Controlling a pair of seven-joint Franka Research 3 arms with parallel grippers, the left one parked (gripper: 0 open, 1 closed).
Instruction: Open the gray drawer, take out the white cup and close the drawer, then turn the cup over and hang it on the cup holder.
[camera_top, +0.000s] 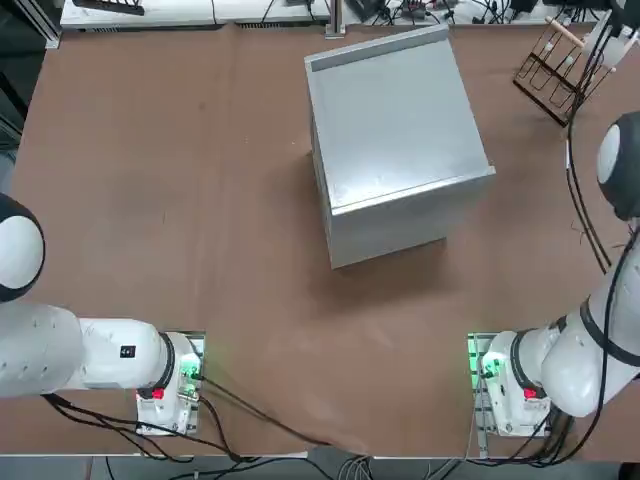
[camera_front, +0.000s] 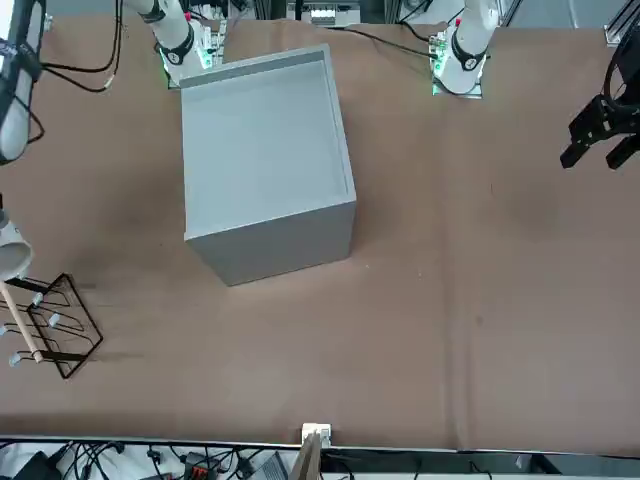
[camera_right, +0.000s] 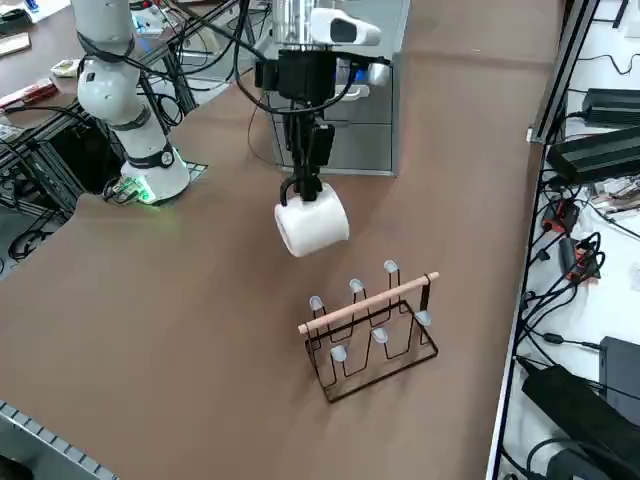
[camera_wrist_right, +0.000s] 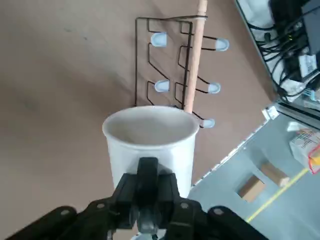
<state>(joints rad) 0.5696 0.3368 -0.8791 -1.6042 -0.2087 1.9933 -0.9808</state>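
Your right gripper (camera_right: 308, 188) is at the upper middle of the right side view, its fingers nearly closed, and they hold the white cup (camera_right: 311, 221). The cup is above the table (camera_right: 200, 330), near the cup holder (camera_right: 370, 335), which stands at lower middle. In the top view, the gray drawer's cabinet (camera_top: 400, 110) is at upper middle.

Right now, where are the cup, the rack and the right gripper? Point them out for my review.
Cup (camera_right: 318, 223): right side view, on its outer side wall.
Rack (camera_right: 372, 303): right side view, on its wooden bar.
Right gripper (camera_wrist_right: 148, 172): right wrist view, between its fingertips.
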